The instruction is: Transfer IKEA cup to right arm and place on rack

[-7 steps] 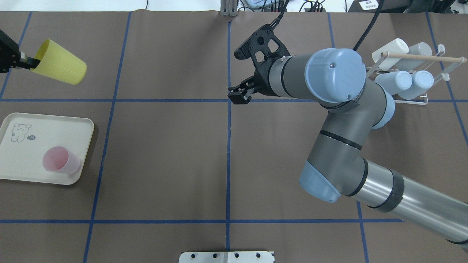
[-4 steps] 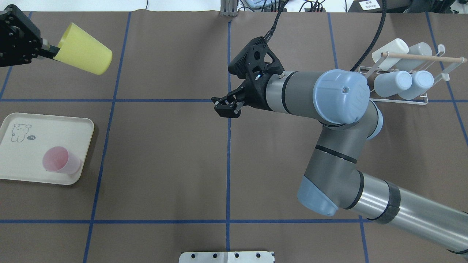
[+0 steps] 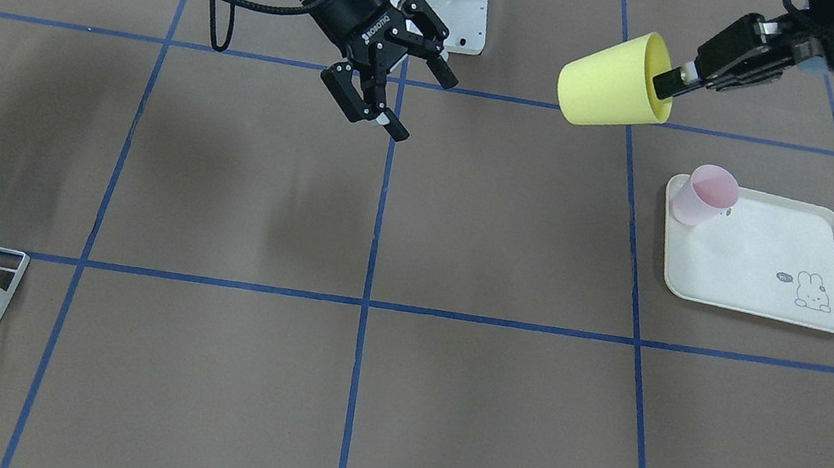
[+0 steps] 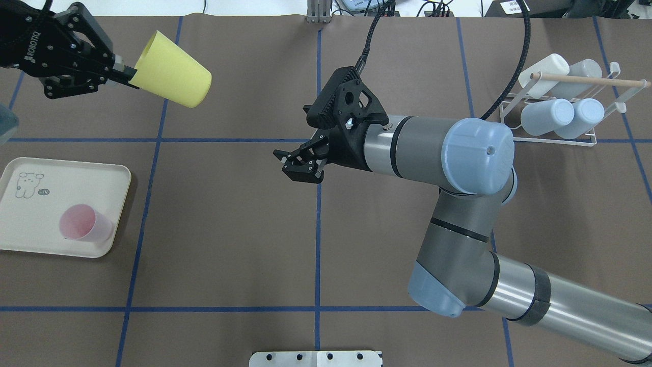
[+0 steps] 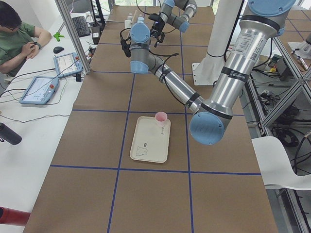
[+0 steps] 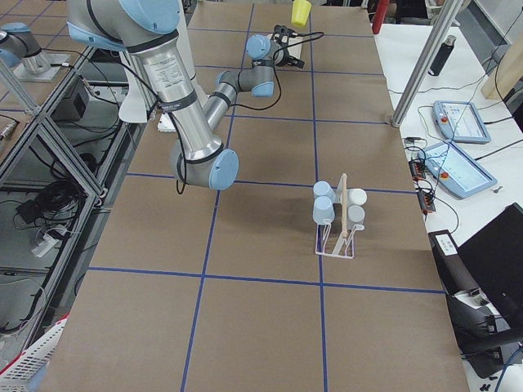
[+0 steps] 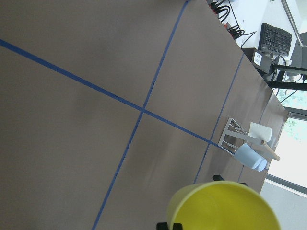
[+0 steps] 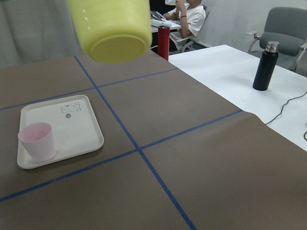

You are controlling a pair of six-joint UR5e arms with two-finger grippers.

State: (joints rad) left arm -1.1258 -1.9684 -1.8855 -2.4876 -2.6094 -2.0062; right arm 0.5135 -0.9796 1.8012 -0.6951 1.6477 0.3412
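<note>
Left gripper pinches yellow IKEA cup by rim, tilted, airborne near table's far-left corner. Right gripper spread wide at table centre, well apart. Rack at far-right edge. Risk: thin rim pinch slips at handover, cup drops.

The table scene holds a yellow cup, pink cup, cream rabbit-printed tray and brown blue-lined table.

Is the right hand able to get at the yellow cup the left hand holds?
Probably yes: the right hand is open, the yellow cup points its closed base toward it, and nothing stands between them.
</note>
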